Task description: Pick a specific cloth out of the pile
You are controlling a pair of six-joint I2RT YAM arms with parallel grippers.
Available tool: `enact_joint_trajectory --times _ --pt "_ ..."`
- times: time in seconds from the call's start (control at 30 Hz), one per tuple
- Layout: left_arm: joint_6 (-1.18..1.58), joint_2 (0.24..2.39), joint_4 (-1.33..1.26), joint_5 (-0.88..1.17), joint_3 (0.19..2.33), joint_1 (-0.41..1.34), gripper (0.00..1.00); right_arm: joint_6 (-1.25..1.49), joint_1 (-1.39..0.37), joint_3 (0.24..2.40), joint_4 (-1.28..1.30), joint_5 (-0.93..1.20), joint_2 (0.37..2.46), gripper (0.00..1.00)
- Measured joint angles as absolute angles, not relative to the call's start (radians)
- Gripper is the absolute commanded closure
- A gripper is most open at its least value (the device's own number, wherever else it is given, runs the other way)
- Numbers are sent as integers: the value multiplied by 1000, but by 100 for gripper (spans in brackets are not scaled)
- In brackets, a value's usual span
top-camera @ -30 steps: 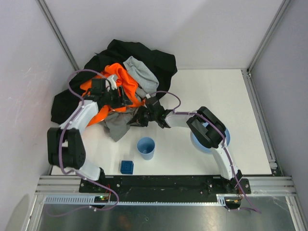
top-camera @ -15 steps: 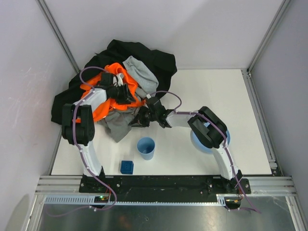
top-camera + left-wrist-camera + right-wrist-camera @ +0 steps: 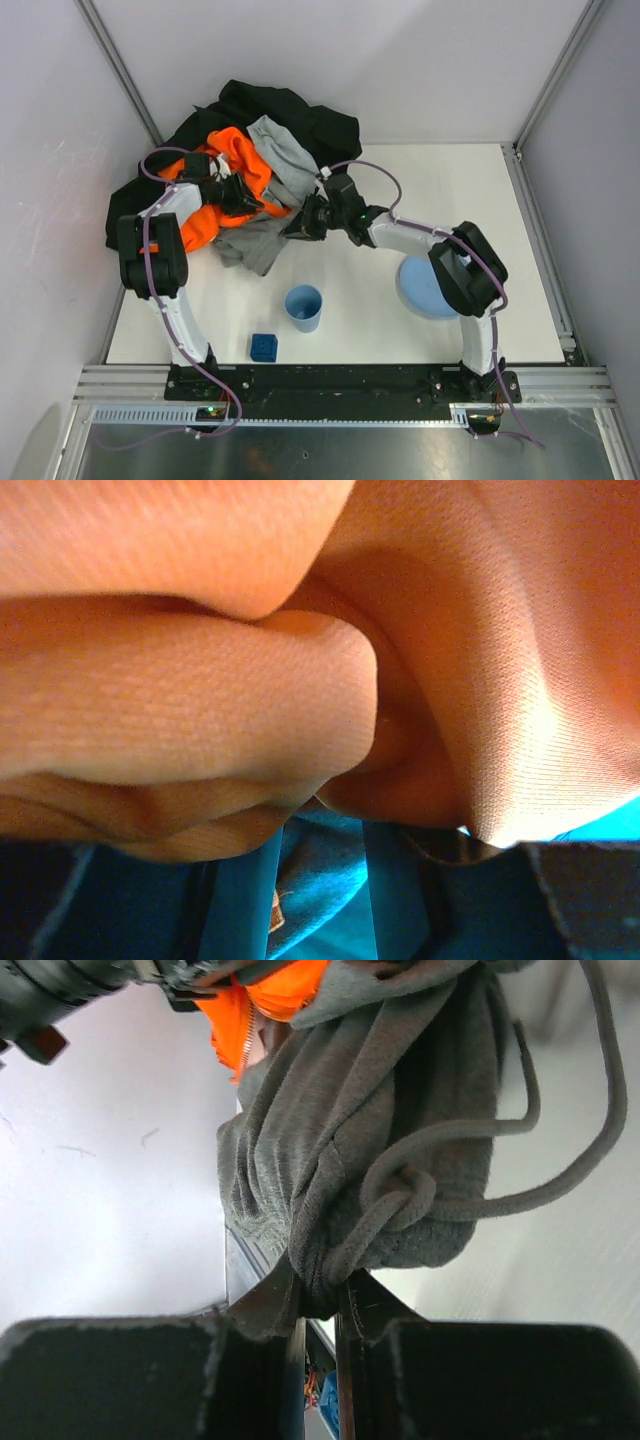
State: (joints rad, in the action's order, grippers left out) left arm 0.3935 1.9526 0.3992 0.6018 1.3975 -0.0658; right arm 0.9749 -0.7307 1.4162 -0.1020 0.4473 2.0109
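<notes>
The cloth, medium-dark grey with a drawstring cord, trails from the near edge of the pile onto the table. My right gripper is shut on a bunched fold of it, and the fold shows pinched between the dark fingers. My left gripper lies on the orange cloth. In the left wrist view orange folds fill the frame and bunch over the fingertips. A paler grey cloth lies on top of the black garment.
A blue cup stands in front of the grey cloth, with a small blue cube nearer the table's front edge. A blue plate lies partly under the right arm. Walls close in on the left and back.
The right gripper has moved back and to the right with the grey cloth, stretching it out of the pile. The left gripper has narrowed on the orange cloth and drawn it back-left.
</notes>
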Motion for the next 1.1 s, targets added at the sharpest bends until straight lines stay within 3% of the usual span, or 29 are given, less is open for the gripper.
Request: enact_joint_trajectory --times 0.43,1.1 --pt "412 1953 407 586 1398 -107 56 922 -603 1408 19 469 1820 100" --pt "411 1958 429 534 1398 -126 53 850 -210 1408 195 467 1366 100"
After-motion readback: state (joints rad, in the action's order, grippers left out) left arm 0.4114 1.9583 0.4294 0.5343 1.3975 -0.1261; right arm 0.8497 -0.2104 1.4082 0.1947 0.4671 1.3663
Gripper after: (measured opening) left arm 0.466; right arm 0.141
